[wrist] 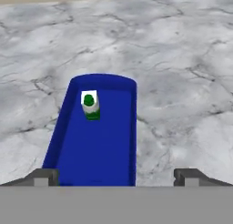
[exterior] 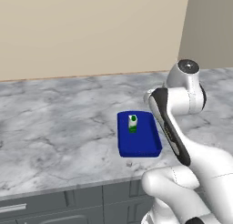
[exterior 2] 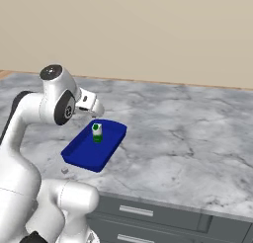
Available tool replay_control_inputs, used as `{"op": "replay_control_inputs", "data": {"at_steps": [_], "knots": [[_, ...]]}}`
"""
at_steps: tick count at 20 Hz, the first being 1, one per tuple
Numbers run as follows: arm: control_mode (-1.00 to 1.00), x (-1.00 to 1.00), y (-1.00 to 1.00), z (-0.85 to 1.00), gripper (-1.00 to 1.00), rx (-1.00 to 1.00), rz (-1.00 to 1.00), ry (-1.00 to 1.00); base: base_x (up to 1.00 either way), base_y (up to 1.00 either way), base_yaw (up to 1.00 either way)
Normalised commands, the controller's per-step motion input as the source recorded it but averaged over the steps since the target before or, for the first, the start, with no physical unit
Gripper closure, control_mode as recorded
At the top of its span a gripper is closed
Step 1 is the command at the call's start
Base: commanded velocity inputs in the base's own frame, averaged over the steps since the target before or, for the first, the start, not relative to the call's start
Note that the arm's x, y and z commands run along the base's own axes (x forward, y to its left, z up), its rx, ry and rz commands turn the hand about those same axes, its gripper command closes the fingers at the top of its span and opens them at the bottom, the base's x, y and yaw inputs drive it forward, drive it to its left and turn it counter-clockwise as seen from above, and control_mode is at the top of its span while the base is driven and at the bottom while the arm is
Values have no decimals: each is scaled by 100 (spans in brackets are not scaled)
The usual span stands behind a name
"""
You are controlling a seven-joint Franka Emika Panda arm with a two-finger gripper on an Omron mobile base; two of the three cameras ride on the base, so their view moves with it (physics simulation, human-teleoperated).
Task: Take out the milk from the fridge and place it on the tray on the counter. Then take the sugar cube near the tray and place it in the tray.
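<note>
One step done: milk [exterior: 132, 123] upright in tray [exterior: 148, 145], beyond the tool.
Right base view: cube [exterior 2: 64, 171] on table [exterior 2: 173, 133], beside tray's near edge.
Hand view: tool [wrist: 116, 176] released, empty, likely bound for the cube.

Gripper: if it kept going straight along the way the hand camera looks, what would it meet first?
Probably the tray floor: the open gripper looks down its length, with the milk upright nearer the far rim. Depth is unclear, so it might reach the milk.
</note>
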Motion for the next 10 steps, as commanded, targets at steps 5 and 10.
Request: {"op": "replay_control_inputs", "data": {"at_steps": [5,10], "knots": [[-100,-91,0,-18,-100,0,0,4,0,0,0],[-100,-63,17,-14,-100,1,-4,0,0,0,0]]}}
